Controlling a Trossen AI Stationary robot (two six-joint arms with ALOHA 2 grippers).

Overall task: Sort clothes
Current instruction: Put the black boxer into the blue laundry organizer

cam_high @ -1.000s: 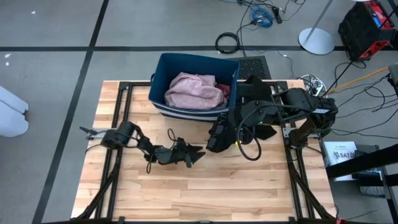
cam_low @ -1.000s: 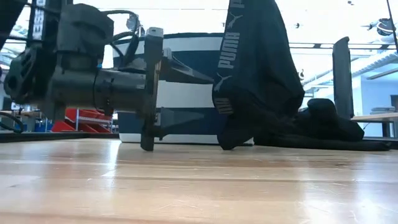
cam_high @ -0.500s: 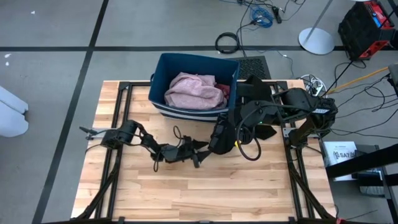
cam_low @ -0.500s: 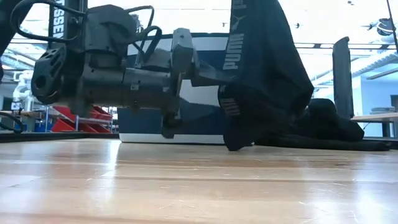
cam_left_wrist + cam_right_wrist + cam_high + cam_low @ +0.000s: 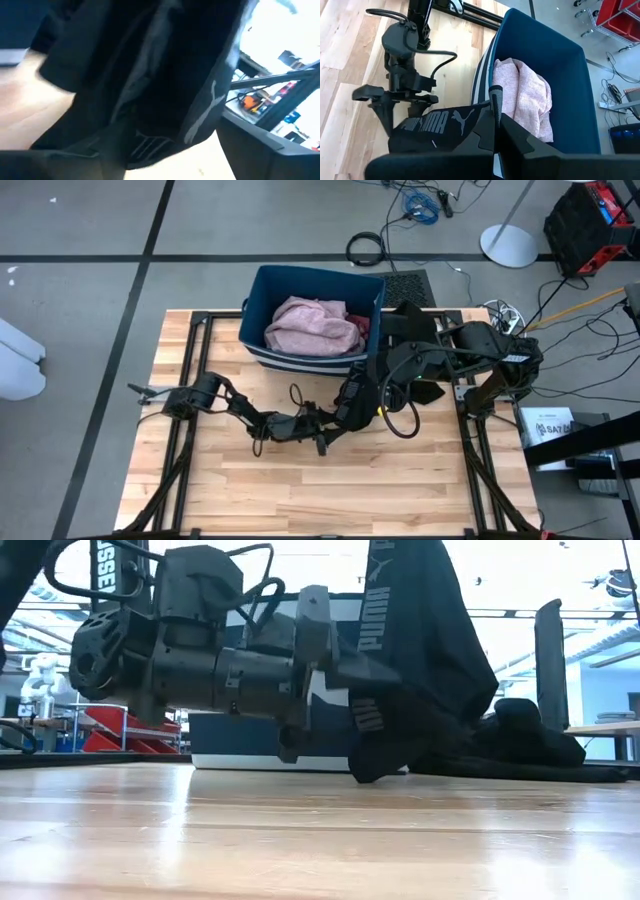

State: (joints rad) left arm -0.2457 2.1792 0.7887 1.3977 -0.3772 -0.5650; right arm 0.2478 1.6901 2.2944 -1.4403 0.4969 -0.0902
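High view: the dark blue bin (image 5: 262, 315) with white stripes serves as landmark; a pale pink garment (image 5: 312, 326) lies bunched inside it, and just in front of the bin's right corner the right gripper (image 5: 352, 396) holds a black garment (image 5: 352, 402) lifted off the wooden table (image 5: 400, 490), while the left gripper (image 5: 322, 420) reaches in from the table's left side to the cloth's lower edge. Low view: the black garment (image 5: 420, 650) hangs in soft folds with white lettering, its tail brushing the tabletop; the left gripper (image 5: 345, 675) meets the fabric — whether its fingers have closed cannot be told. Left wrist view: dark, limp cloth (image 5: 150, 85) with a pale logo fills most of the frame. Right wrist view: the right gripper (image 5: 495, 117) is clamped on the garment's printed band (image 5: 437, 125), the knitted pink garment (image 5: 522, 95) beyond it. Judged: to spread the piece well, the left gripper should pinch a single hem layer — not a bunch.
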